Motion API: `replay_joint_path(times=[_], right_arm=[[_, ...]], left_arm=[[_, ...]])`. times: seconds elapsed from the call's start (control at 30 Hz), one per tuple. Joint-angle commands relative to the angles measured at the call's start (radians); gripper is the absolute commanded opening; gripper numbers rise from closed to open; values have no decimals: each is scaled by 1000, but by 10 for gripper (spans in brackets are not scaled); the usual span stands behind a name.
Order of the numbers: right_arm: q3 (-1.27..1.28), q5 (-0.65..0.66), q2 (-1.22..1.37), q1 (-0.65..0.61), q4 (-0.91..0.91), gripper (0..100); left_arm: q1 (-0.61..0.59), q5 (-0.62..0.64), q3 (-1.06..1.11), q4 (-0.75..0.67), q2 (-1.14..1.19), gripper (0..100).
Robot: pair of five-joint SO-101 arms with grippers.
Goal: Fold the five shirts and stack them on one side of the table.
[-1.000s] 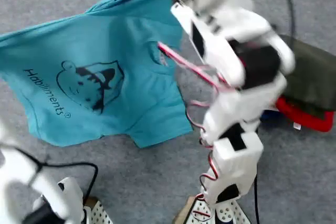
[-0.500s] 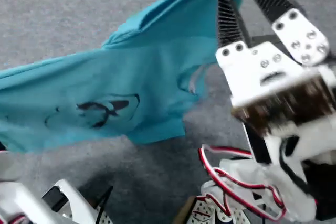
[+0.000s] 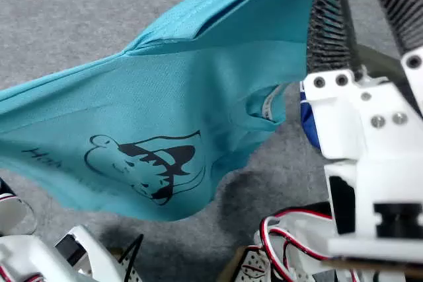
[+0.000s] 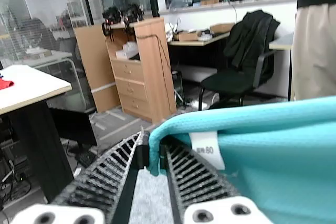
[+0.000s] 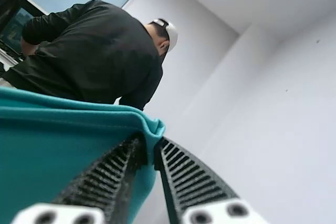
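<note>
- 1 teal shirt (image 3: 165,97) hangs in the air over the grey table (image 3: 66,24), stretched wide between the 2 grippers.
- The right gripper (image 5: 149,142) is closed to a thin slit on a hemmed edge of the shirt. In the right wrist view the teal cloth bulges over the tips of its 2 black ribbed fingers (image 5: 118,169).
- In the high view the right arm (image 3: 370,183) stands at the table's right side. Its fingers rise to the top edge, where the shirt's highest part is pinched.
- The left gripper (image 4: 152,153) is likewise nearly closed, with only cloth between its tips. It grips a hemmed edge of the shirt just beside a white tag (image 4: 206,149).
- From the right-hand grip the shirt slopes down across the high view to the left edge, with a seam ridge along its upper part.
- The neck opening (image 3: 264,104) sits near the right arm, and a black cartoon print (image 3: 149,166) shows on the sagging lower part.
- The lowest fold hangs over the near part of the table and casts a shadow (image 3: 244,196). Whether it touches the table I cannot tell.
- Beside the right arm, a blue item (image 3: 308,120) and a dark cloth (image 3: 373,64) show at the table's right, partly hidden.
- Red and white cables (image 3: 284,229) loop at the right arm's base.
</note>
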Motion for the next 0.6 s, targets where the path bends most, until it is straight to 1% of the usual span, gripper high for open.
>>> replay_joint_path(times=[0.0, 0.1, 0.33, 0.47, 0.57], right_arm=[[-18, 54, -13, 21, -31, 3], [-22, 75, -25, 21, -29, 3], [-12, 81, -93, 21, -29, 3], [-12, 81, -114, 21, -15, 3], [-12, 78, -111, 21, 15, 3]], left_arm=[[-15, -8, -29, 17, 2, 19], [-15, -8, -28, 15, -16, 19], [-15, -8, -17, 17, -162, 19], [-15, -11, 40, 15, -217, 19], [-14, -61, 86, 12, -240, 19]])
